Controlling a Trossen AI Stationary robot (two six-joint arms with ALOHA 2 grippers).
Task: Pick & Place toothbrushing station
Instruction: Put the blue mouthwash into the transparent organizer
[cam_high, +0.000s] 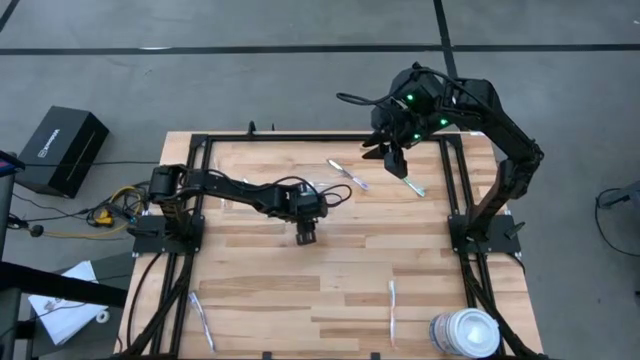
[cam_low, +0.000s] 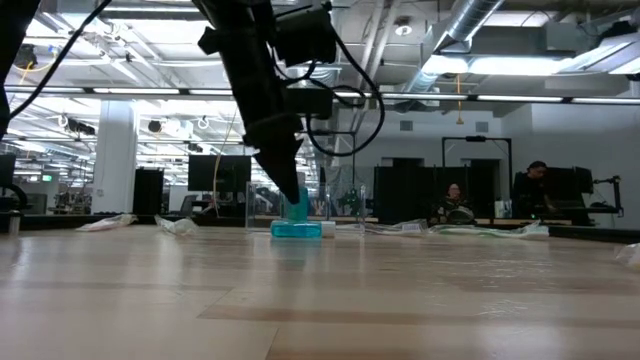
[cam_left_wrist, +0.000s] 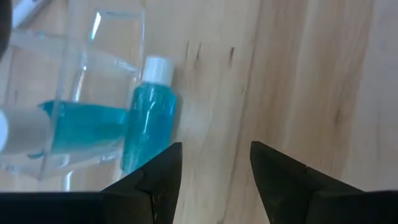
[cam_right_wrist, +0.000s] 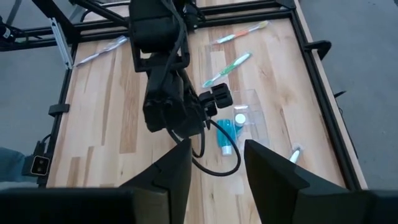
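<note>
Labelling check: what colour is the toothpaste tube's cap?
White, clearest in the left wrist view: toothpaste tube.

No writing can be read anywhere; the black box (cam_high: 62, 150) on the floor beside the table (cam_high: 260, 290) carries a pale mark too small to make out.

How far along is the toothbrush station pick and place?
Done: one toothpaste tube lies in the clear container. In hand: nothing; the open left gripper hovers by the second tube beside it. Left: that tube and the toothbrushes scattered on the table. The open right gripper waits, raised.
</note>
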